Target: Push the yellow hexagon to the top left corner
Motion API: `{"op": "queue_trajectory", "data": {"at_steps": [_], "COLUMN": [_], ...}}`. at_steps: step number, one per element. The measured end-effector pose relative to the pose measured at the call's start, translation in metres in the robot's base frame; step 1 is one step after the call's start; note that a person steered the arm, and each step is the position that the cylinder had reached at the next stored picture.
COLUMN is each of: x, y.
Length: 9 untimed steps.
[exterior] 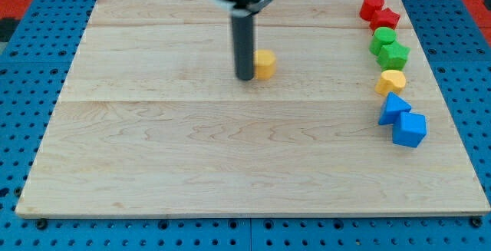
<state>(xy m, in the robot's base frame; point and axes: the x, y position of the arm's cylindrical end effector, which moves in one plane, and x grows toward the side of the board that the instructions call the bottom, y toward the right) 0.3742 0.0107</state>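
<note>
Yellow hexagon on wooden surface, upper middle, slightly toward view's right of centre. My tip touching hexagon's left side, rod upright. End effector: plain rod, no jaws, grasping nothing. Open board from hexagon to view's top left corner; bottom half also bare except blue blocks near right edge. Other blocks lined near view's right edge, well apart from hexagon: two red blocks, two green blocks, yellow block, blue triangle, blue cube
</note>
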Motion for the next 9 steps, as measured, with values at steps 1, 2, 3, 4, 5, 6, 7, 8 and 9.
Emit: {"op": "queue_trajectory", "data": {"at_steps": [1,2,3,4,5,6,7,8,9], "x": [-0.041,0.018,0.019,-0.028,-0.064,-0.122,-0.133,-0.166,-0.175], "y": [-0.007,0.007,0.057,0.066,-0.054,-0.127,-0.103,-0.139,-0.185]}}
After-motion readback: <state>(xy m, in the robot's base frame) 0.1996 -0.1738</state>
